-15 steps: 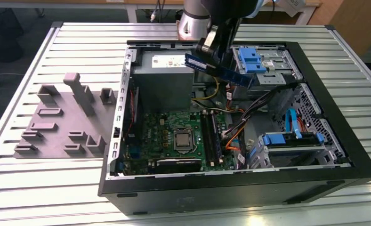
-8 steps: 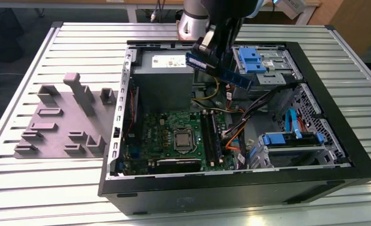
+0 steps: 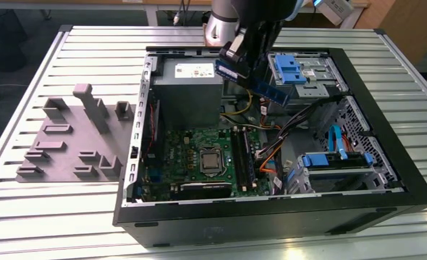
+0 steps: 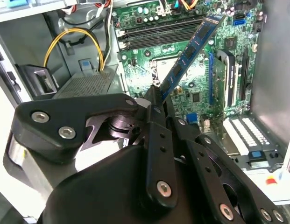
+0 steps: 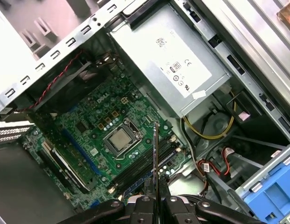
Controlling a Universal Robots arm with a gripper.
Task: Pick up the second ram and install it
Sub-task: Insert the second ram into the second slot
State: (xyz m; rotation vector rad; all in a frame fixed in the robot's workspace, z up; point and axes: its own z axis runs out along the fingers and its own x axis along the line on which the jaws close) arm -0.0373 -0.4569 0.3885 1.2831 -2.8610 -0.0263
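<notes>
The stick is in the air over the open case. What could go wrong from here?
1. The tool grips the second ram near its middle, and the stick is tilted, so it might pivot or slip in the grip.
2. Loose cables lie right beside the memory slots, so the ram could snag them.

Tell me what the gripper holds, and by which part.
The gripper holds the second ram near its middle; both ends stick out past the fingers.

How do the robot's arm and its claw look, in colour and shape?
The arm is a rounded silver-grey body with black parts. The claw is matte black: flat linked bars pinned with silver screws, tapering to a narrow tip.
</notes>
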